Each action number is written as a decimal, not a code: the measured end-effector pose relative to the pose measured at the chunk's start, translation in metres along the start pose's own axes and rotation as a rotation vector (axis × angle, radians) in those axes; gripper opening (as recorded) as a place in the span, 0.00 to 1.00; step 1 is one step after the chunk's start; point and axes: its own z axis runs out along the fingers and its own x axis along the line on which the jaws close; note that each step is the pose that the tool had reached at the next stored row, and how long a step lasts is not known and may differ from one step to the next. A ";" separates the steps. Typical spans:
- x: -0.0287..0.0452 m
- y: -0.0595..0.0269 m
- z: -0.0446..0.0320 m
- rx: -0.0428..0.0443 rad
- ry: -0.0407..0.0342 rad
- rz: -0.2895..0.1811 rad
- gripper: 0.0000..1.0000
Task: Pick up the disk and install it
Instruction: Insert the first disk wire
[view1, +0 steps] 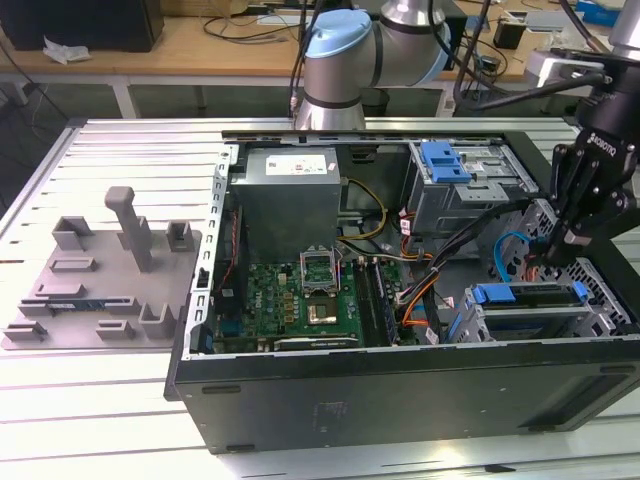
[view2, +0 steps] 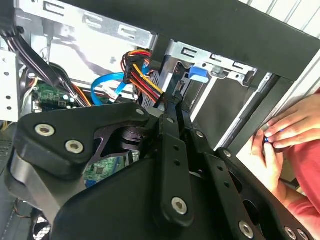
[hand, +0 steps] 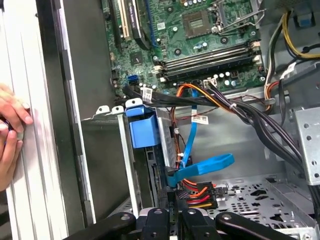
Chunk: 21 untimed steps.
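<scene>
Found the black claw (view1: 545, 252) closed, tips down at three o'clock of the open black computer case (view1: 400, 400) in the exterior view, right at the end of the silver hard disk in its blue plastic carrier (hand: 167, 142). Cannot tell contact. Noted the disk standing on edge inside the grey metal lower bay (view1: 602, 288). Judged: installing step, pick-up behind; seating calls for a straight push along the bay. Logged blue flat data cable (hand: 202, 165) and red-orange-yellow power leads (hand: 197, 192) just beside the tips, a likely snag. Logged a person's hand (hand: 12, 117) resting outside the case wall.
</scene>
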 end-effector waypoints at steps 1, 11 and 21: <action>0.0020 0.0013 0.0007 0.0009 -0.0042 -0.004 0.16; 0.0131 0.0023 0.0039 0.0130 -0.0452 -0.031 0.16; 0.0215 0.0038 0.0066 0.0194 -0.0905 -0.060 0.16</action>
